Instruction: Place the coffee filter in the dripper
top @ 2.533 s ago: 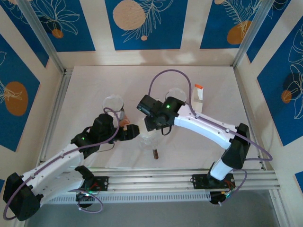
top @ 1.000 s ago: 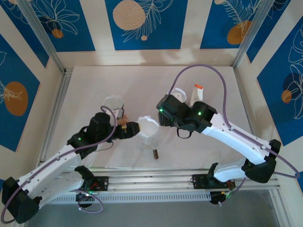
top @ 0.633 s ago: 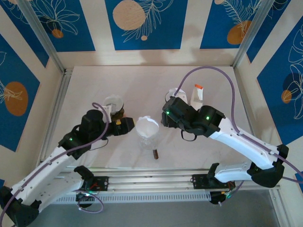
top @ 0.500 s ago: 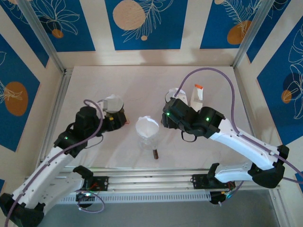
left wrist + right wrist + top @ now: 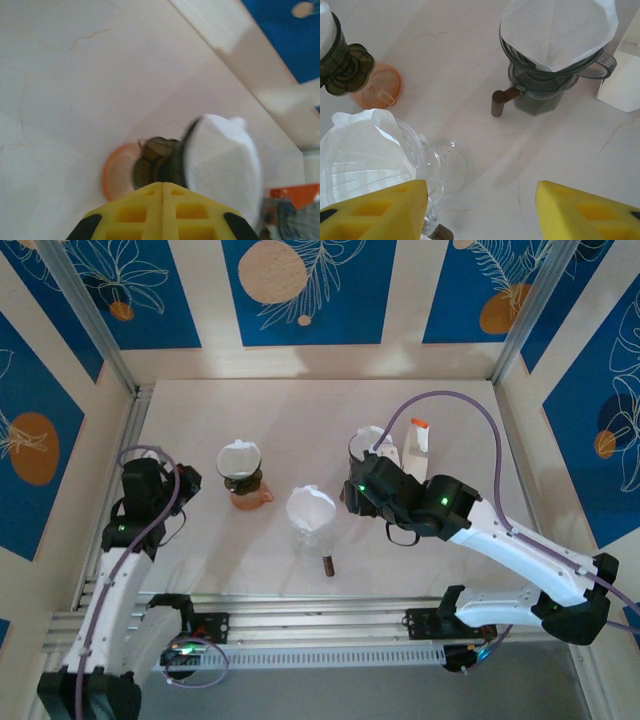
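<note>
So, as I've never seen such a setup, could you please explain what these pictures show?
These are two robot arms bolted at the near edge of a white table. One picture looks down from above. The other two come from a camera on each wrist, so the yellow blocks at their lower edge are that arm's own fingers. Three coffee drippers stand on the table, each with a white paper filter in it: a clear dripper in the middle, holding the coffee filter, an orange-based dripper to its left, and a dark dripper beside a small carton. The left fingers are shut on nothing, off at the table's left side. The right fingers stand open beside the clear dripper. Nothing is held.
</note>
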Controlling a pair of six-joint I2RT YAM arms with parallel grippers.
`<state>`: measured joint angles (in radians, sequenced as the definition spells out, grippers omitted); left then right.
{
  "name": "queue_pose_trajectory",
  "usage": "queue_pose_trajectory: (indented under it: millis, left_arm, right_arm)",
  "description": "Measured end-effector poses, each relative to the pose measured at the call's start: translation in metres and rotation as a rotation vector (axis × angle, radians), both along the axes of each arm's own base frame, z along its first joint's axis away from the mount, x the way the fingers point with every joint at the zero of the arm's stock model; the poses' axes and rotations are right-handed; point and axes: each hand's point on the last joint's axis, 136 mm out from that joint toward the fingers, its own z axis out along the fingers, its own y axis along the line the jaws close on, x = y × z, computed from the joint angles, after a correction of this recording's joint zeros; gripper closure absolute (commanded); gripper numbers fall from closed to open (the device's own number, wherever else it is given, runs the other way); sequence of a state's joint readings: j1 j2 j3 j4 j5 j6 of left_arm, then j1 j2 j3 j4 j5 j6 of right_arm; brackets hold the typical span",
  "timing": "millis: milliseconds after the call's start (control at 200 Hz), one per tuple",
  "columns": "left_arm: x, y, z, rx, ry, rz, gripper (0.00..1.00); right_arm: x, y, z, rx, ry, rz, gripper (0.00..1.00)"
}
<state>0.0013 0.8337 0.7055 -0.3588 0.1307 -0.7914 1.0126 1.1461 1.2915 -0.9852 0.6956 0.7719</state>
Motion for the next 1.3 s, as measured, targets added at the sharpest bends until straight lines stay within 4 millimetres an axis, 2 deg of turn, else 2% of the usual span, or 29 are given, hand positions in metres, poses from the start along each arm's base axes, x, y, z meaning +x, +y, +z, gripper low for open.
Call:
queue_pose_trajectory:
  millis: [110,235,470,660,805,1045,1301]
  left_arm:
    - [0.015,0.013,-0.038,-0.05,0.071,0.057,1.0]
    - [0.032,0.013,-0.072,-0.108,0.132,0.066,1.0]
    - [0.061,0.008,-0.112,-0.192,0.18,0.075,1.0]
    - [0.072,0.002,-0.128,-0.232,0.192,0.071,1.0]
    - [0.073,-0.009,-0.142,-0.256,0.211,0.055,1.0]
    - [0.077,-0.033,-0.144,-0.27,0.193,-0.005,1.0]
    - [0.074,-0.051,-0.157,-0.29,0.209,-0.038,1.0]
  right_arm:
    - [-0.001,-0.001,-0.001,0.005,-0.005,0.003,0.4]
    - [-0.002,-0.003,-0.004,0.01,-0.009,0.004,0.4]
    - [-0.005,-0.007,-0.002,0.026,-0.019,0.003,0.4]
    - [-0.006,-0.009,0.001,0.035,-0.025,0.002,0.4]
    - [-0.006,-0.01,0.002,0.038,-0.027,0.002,0.4]
    - [-0.006,-0.01,0.002,0.038,-0.027,0.002,0.4]
    - [-0.006,-0.01,0.002,0.038,-0.027,0.002,0.4]
